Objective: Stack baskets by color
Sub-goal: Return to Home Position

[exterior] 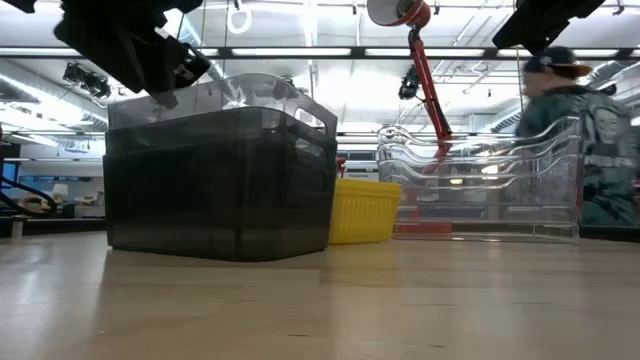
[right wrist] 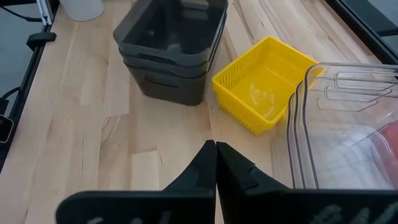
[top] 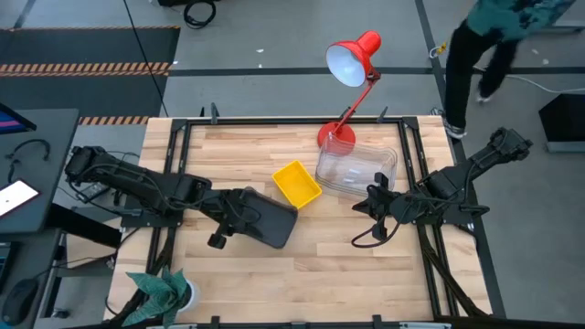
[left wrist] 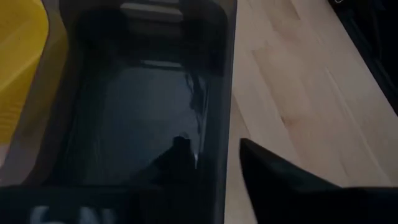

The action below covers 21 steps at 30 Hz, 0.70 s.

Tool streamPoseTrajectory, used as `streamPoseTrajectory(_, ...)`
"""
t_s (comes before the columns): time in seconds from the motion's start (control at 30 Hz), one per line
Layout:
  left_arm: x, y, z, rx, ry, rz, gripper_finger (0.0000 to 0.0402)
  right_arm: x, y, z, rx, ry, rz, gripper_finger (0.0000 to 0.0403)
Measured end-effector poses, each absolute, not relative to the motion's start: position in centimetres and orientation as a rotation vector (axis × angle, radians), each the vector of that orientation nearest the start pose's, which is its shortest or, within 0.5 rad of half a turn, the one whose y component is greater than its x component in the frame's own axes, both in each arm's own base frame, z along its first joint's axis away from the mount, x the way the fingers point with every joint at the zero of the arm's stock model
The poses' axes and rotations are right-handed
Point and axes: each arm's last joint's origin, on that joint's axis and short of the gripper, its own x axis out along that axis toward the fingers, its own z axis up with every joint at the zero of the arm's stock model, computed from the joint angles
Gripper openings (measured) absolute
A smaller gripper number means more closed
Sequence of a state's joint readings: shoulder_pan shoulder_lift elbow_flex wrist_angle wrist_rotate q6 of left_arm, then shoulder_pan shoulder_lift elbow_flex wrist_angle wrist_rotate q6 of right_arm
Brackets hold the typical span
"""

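A nested stack of smoky dark-grey baskets (top: 276, 219) stands on the table at left of centre, also in the low view (exterior: 220, 180). My left gripper (left wrist: 211, 146) is open over the stack's left end (top: 243, 214). One finger is inside the top basket and one outside its near-side wall (left wrist: 219, 124), with a gap showing. A yellow basket (top: 296, 183) sits beside the stack. Nested clear baskets (top: 356, 169) stand to its right. My right gripper (right wrist: 216, 144) hovers shut and empty, on the near side of the clear baskets (right wrist: 348, 124).
A red desk lamp (top: 352, 59) stands with its base behind the clear baskets. A person (exterior: 580, 130) moves beyond the table's far right corner. A green plant (top: 160, 292) sits at the near left. Bare wood (top: 347, 274) lies along the near edge.
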State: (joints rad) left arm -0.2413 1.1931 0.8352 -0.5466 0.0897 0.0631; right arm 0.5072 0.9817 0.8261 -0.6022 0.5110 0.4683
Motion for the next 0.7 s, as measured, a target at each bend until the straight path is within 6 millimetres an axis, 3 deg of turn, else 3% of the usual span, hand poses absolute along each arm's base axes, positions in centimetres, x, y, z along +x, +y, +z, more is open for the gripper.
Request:
streamPoseTrajectory(0.13,22.7,-5.8,25.3,0.131,0.856,-0.320,0.0192,17.5,8.1,28.1,0.083,0.637,-0.156,0.0005)
streamPoseTrajectory(0.3,23.1,-5.6,26.5,0.092,0.810,-0.228,0.0210,17.5,8.1,28.1,0.084,0.636,-0.156,0.0005)
streamPoseTrajectory(0.43,23.3,-5.2,26.5,0.031,0.801,-0.072,0.0197,17.5,8.1,28.1,0.068,0.636,-0.154,0.0005)
streamPoseTrajectory(0.7,23.2,-4.8,28.4,0.093,0.588,-0.098,0.0135,16.5,7.1,27.5,0.054,0.495,-0.106,0.0002)
